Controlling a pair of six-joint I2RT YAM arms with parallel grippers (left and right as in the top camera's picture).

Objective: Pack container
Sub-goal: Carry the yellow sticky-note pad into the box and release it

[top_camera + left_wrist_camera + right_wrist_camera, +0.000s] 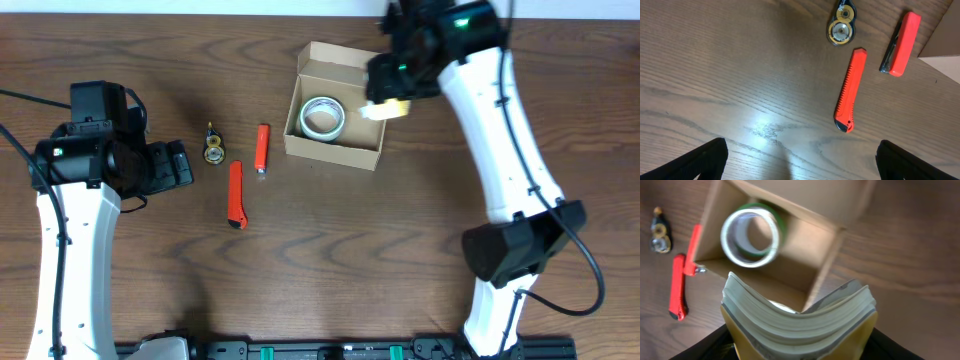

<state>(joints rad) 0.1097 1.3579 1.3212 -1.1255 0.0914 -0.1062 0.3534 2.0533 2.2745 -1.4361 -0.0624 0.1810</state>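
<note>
One box [330,152], mouth up, long axis left-right, right pincer [389,102] clasping notepad [800,325], left pincer [805,162] wide open

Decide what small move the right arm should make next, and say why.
Probably ease the right gripper down over the box: it pinches a bowed paper pad just at the box's edge, and the tape roll leaves room beside it.

No legible text, label or number — none anywhere
</note>
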